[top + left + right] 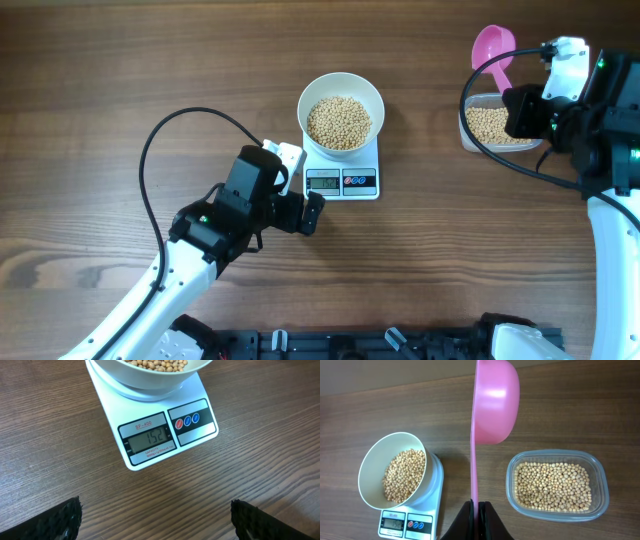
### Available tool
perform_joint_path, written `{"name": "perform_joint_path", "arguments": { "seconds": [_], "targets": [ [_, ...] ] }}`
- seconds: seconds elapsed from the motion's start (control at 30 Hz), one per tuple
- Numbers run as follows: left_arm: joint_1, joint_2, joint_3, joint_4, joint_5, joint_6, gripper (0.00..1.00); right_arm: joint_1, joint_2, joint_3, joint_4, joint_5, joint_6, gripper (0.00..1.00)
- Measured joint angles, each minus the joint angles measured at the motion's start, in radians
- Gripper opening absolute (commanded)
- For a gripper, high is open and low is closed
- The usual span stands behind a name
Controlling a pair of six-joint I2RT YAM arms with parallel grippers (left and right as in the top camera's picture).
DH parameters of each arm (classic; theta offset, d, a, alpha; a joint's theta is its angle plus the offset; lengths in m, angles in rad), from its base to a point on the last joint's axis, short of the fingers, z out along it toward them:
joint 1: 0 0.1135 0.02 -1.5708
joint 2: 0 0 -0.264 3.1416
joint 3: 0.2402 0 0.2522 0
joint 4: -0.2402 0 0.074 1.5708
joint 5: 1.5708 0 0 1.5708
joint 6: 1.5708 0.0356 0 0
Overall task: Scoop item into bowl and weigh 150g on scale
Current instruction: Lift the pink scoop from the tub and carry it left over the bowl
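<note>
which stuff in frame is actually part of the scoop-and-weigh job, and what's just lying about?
Job:
- beans
- white bowl
- scale
- pink scoop, clamped in the right gripper
- clear tub of spare beans
- left gripper, open, empty

Lying about:
- nothing

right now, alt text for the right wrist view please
The right gripper holds a pink scoop by its handle, on edge, over a wooden table. Lower left, a white bowl of beans sits on the scale; at right, a clear tub holds more.
</note>
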Motion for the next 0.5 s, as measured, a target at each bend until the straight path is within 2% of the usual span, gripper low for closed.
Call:
{"name": "perform_joint_path", "arguments": {
  "seconds": [0.33,0.5],
  "targets": [
    [0.000,0.000,0.000,0.000,0.000,0.000,1.00,0.000,0.000,0.000,0.000,-0.001,0.000,0.04],
    [0.000,0.000,0.000,0.000,0.000,0.000,1.00,0.000,0.000,0.000,0.051,-0.081,0.000,0.04]
  ]
}}
